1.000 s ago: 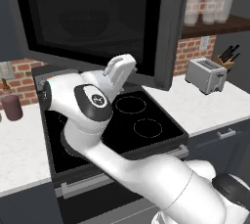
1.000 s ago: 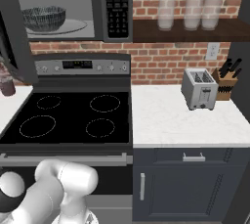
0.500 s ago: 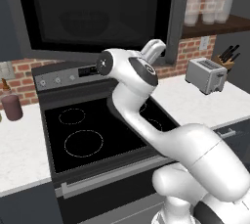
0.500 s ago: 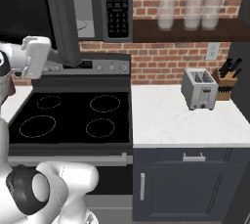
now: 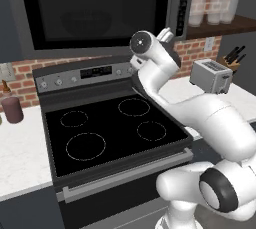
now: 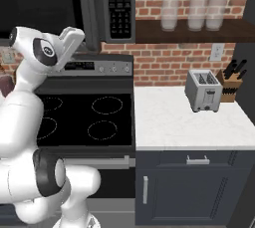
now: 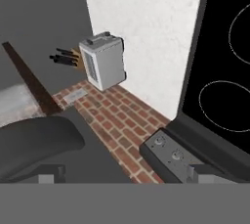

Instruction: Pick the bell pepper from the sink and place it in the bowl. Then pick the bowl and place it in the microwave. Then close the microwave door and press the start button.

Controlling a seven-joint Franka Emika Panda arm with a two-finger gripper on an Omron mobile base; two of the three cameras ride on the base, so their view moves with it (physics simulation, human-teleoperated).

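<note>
Nearly closed microwave door [image 5: 100, 15] above the stove [image 5: 110, 133], dark glass spanning most of the microwave [image 6: 107, 8] front. Dimly visible through the glass in the left base view: the bowl [image 5: 86, 23], sitting inside. Bell pepper not discernible through the dark glass. Black keypad strip [image 6: 119, 5] down the right side of the microwave, rows of small buttons, writing too small to read.

Below: black glass cooktop with four ring burners, grey control panel [image 5: 82, 75] with knobs and a small dark display, digits unreadable. White speckled counter [image 6: 184, 117] to the right of the stove, carrying a silver two-slot toaster [image 6: 203, 90] and, just beside it against the wall, a knife block [image 6: 230, 80]. Red brick wall [image 6: 169, 62] behind, with a white outlet [image 6: 217, 50]. Dark shelf [image 6: 189, 30] above the toaster holding three clear glasses [image 6: 191, 9]. Dark red bottle on the counter left of the stove. Dark cabinet with silver handles [image 6: 197, 161] under the counter.

Gripper [image 5: 166, 35] raised beside the microwave's right edge, near the keypad, fingers spread wide, holding nothing, touching nothing clearly. Hand view rolled sideways: toaster, knife block, brick and stove knobs in sight, finger tips [image 7: 207, 171] far apart at the bottom.
</note>
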